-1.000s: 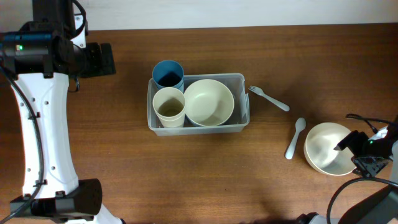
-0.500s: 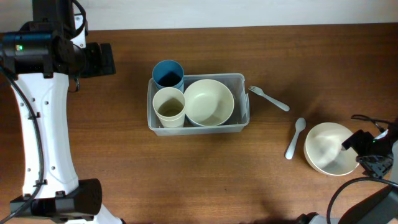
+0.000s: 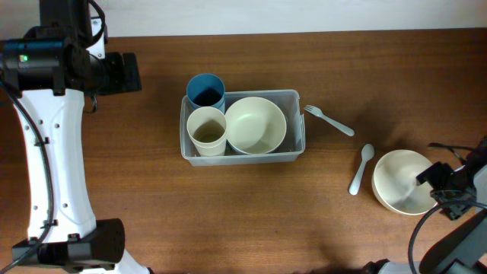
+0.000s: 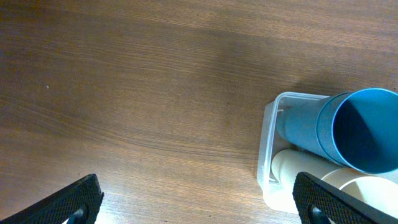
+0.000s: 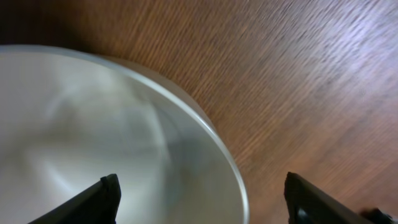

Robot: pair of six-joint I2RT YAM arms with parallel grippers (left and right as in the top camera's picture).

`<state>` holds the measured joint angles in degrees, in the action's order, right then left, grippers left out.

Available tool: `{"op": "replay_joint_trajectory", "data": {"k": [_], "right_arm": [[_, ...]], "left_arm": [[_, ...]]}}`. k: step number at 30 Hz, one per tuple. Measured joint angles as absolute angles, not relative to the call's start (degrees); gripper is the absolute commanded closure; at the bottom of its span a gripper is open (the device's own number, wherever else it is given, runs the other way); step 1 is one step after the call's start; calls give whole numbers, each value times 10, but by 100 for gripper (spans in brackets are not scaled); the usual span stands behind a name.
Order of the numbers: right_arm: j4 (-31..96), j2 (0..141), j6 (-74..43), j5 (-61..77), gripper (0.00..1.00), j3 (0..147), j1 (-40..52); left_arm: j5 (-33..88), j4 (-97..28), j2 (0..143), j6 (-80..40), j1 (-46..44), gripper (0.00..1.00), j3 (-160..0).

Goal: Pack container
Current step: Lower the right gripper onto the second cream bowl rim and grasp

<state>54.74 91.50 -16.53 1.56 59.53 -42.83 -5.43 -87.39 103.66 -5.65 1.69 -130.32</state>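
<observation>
Lying upper centre, the container (image 3: 242,157) holds a blue cup (image 3: 205,90), cream cup (image 3: 207,129) and bowl (image 3: 256,124). Right gripper (image 5: 202,196), spread wide, hangs over the rim of a second bowl (image 3: 397,183), lower right; left gripper (image 4: 196,199), even wider, upper left.

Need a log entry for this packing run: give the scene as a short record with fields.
container: clear tub, mid-table
inside: blue cup, cream cup, cream bowl
outside: white fork, white spoon, white bowl, all to its right
left gripper: open, over the table left of the container
right gripper: open, straddling the white bowl's rim
</observation>
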Motion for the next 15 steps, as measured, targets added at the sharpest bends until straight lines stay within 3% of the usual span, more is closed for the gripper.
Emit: {"op": "replay_joint_trajectory", "data": {"k": [3, 9, 15], "right_arm": [[529, 920, -165, 22, 29, 583, -428], [502, 920, -167, 32, 56, 564, -428], [482, 921, -168, 40, 57, 546, -428]], "left_arm": [[-54, -874, 1037, -57, 17, 0, -1303], [-54, -874, 1037, -57, 17, 0, -1303], [-54, -874, 1037, -57, 17, 0, -1303]]}}
